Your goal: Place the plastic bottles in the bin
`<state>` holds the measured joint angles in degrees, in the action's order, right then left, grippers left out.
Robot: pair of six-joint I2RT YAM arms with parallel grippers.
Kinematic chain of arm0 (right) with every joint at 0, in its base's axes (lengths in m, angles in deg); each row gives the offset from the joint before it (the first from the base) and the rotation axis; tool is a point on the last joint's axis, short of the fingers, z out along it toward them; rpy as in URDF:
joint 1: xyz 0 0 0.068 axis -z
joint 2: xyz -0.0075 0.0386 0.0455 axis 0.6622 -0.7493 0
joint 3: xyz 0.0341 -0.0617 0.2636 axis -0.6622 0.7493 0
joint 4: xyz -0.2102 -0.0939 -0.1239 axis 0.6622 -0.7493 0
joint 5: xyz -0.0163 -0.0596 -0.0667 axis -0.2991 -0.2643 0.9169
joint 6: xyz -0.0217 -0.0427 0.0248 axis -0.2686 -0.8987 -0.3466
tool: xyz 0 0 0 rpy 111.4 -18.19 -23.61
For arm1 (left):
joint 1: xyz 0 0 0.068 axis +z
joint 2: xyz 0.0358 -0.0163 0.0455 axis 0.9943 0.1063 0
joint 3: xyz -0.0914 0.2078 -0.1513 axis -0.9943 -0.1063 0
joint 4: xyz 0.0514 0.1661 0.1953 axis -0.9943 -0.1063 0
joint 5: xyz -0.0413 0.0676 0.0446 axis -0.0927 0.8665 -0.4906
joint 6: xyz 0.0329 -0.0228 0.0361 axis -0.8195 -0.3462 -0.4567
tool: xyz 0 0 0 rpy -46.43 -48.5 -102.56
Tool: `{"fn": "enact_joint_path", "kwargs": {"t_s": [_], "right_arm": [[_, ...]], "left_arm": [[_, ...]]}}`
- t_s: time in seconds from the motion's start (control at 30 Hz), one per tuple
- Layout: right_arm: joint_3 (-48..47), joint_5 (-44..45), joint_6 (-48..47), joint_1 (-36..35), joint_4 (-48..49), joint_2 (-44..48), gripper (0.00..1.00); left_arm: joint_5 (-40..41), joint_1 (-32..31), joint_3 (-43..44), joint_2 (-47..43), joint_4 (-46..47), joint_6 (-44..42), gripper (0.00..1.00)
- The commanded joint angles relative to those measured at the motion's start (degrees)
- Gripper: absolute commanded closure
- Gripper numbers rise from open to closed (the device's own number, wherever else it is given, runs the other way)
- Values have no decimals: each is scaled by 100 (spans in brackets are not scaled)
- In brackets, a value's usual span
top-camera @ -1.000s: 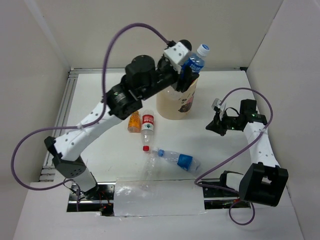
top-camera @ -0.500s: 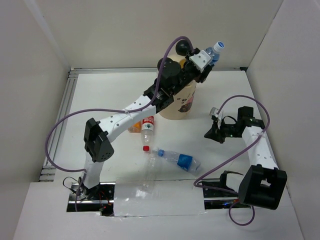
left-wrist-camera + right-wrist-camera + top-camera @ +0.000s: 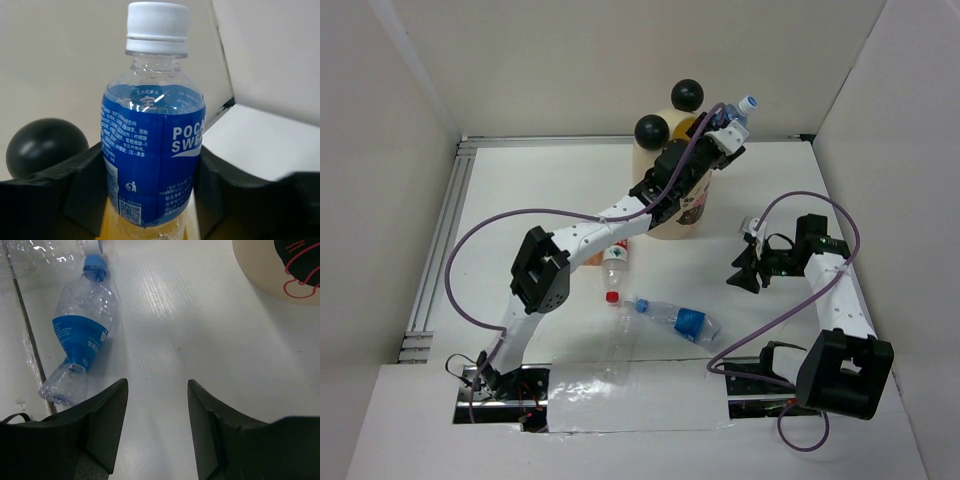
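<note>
One blue-labelled plastic bottle (image 3: 152, 145), pinched in your left claw (image 3: 730, 128), has reached the mouth of the cream cylinder bin (image 3: 665, 228); right claw (image 3: 155, 425) spread.

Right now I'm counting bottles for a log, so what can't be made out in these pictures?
Top external: mouth of the bin, covered by the left gripper and its arm.
Top external: red-label bottle, far end under that arm.
Left wrist: Pocari Sweat bottle, base cut off by the bottom edge.
</note>
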<state>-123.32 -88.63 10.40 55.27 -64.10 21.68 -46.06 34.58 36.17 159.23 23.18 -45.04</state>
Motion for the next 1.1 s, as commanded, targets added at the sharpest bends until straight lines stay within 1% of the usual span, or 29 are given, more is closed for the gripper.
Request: {"fn": "enact_joint_path", "kwargs": {"t_s": [0.0, 0.03, 0.07, 0.1, 0.13, 0.2, 0.3, 0.33, 0.4, 0.43, 0.47, 0.5, 0.53, 0.57, 0.6, 0.63, 0.67, 0.7, 0.73, 0.77, 0.8, 0.83, 0.87, 0.9, 0.93, 0.97, 1.0, 1.03, 1.07], "right_arm": [[-58, -164, -166, 35, -231, 57, 41], [-110, -164, -219, 35, -292, 57, 31], [-111, -164, -220, 35, -292, 57, 28], [-111, -103, -289, 35, -292, 57, 24], [-172, -103, -351, 35, -292, 57, 19], [-172, -103, -483, 35, -450, 57, 0], [-357, -226, -562, -36, -521, 4, 0], [-470, -287, -562, -123, -677, -48, 0], [-594, -287, -562, -421, -749, -49, 0], [-716, -287, -362, -596, -802, -101, 0], [-717, -52, 49, -1077, -593, -101, 0], [-778, 220, 784, -1412, 253, -101, 9], [-779, 571, 1592, -1798, 679, -41, 15], [-779, 992, 2870, -2202, 996, 12, 18], [-727, 1518, 3144, -2963, 1165, 74, 18], [-726, 1523, 3242, -3110, 1219, 74, 17], [-726, 1402, 3496, -3112, 1280, -74, 17], [-796, 1522, 3724, -3234, 1377, -188, 17], [-796, 1645, 3883, -3330, 1465, -294, 16], [-797, 1760, 3989, -3436, 1657, -364, 13], [-797, 1935, 4164, -3663, 1789, -496, 11], [-849, 2258, 4262, -3770, 1904, -593, 11], [-901, 2366, 4350, -3884, 2018, -829, 11], [-902, 2637, 4473, -4111, 2124, -953, 11], [-954, 2692, 4535, -4201, 2186, -1076, 10], [-955, 2692, 4535, -4306, 2256, -1199, 8], [-1094, 2832, 4614, -4542, 2317, -1435, 8], [-1148, 2911, 4614, -4657, 2318, -1550, 8], [-1209, 3016, 4614, -4754, 2388, -1665, 5]], "left_arm": [[242, 37, 43, -61, 749, -274, 29], [243, 37, 113, -61, 749, -274, 25], [243, 37, 113, -61, 749, -274, 12], [191, 37, 174, -61, 749, -274, 1], [190, 37, 253, -61, 688, -204, 1], [138, 37, 324, -61, 618, -203, 1], [76, -112, 386, -227, 538, -142, 1], [76, -217, 386, -358, 538, -142, 1], [137, -367, 333, -552, 408, -326, 1], [355, -551, 333, -675, 293, -327, 1], [522, -657, 142, -1015, 223, -379, 1], [715, -893, -8, -1245, 57, -379, 1], [944, -1008, -192, -1499, -93, -379, 1], [1468, -1114, -412, -1780, -268, -127, 1], [1760, -1219, -1006, -2418, -444, 50, 1], [2007, -1307, -1386, -2790, -672, 260, 1], [2340, -1447, -1798, -3177, -1231, 837, 1], [2404, -1449, -2681, -3590, -1594, 1182, 1], [2405, -1536, -3134, -4403, -1928, 1551, 1], [2501, -1615, -3582, -4803, -2236, 1928, 1], [2676, -1616, -4361, -5163, -2918, 2715, 1], [2790, -1694, -4708, -5498, -3299, 3141, 1], [2983, -1747, -5008, -6101, -3685, 3580, 1], [3046, -1809, -5454, -6377, -4533, 4516, 1], [3046, -1809, -5659, -6641, -4924, 4969, 1], [3116, -1809, -5852, -7122, -5268, 5382, 1], [3178, -1809, -6046, -7353, -5576, 6135, 1], [3178, -1809, -6404, -7564, -6083, 6438, 1], [3178, -1809, -6573, -7758, -6280, 6685, 1]]}}
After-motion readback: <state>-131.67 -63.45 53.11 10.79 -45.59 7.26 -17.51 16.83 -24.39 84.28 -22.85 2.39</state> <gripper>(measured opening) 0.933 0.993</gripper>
